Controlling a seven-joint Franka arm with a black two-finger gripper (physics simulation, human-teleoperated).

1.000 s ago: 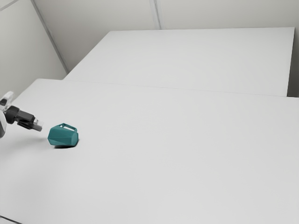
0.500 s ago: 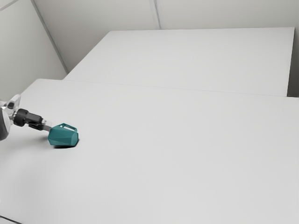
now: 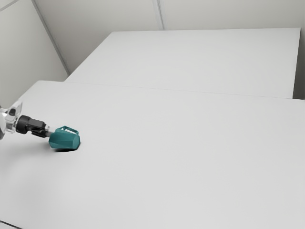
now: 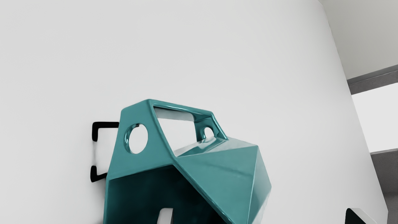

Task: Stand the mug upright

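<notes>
On the white desk [image 3: 167, 157], slide the spread-apart gripper [image 4: 260, 217], one finger [image 4: 164, 217] inside and one outside, over the rim [image 4: 200, 188] of the tipped-over mug [image 3: 65, 140], then pinch softly and turn it up slowly.

Bright, diffuse light fills the 2 views, leaving the counter [image 3: 190, 157] pale and almost evenly lit. 1 thin, dark shadow lies under the mug [image 3: 65, 141]. In the wrist view, highlights edge its handle [image 4: 182, 107]; its inside is near-black.
</notes>
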